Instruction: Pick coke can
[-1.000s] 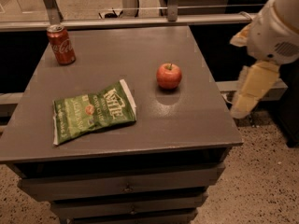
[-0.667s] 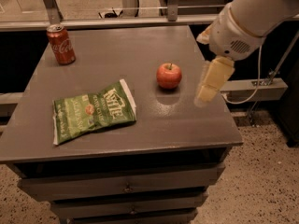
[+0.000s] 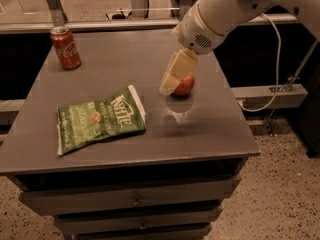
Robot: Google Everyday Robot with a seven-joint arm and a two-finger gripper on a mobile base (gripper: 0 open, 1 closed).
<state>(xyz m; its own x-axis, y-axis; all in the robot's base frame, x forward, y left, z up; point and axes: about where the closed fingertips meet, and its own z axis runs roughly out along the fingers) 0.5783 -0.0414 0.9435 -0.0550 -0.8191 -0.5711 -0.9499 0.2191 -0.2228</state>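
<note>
**Operator:** What was in front, and had any of it moved?

**Spotter:** Nearest you were the drawers (image 3: 135, 201) under the grey surface (image 3: 210, 134). Just behind the front edge, left of centre, the green chip bag (image 3: 100, 120) lay flat, where it had been a second before.

**Operator:** And the claw?

**Spotter:** Your claw (image 3: 168, 86) was in mid-surface, hanging tilted from the white arm (image 3: 225, 11), which reached in from the upper right. It covered the left side of the red apple (image 3: 186, 85). A second earlier it had been out past the right edge. Shortly after that it was just right of the apple, so it had swept leftward across the fruit. The apple itself had not shifted. The claw was wide open, and it carried nothing you could see.

**Operator:** The coke can?

**Spotter:** The coke can (image 3: 66, 47) stood upright at the far left corner, unmoved and well apart from your claw.
</note>
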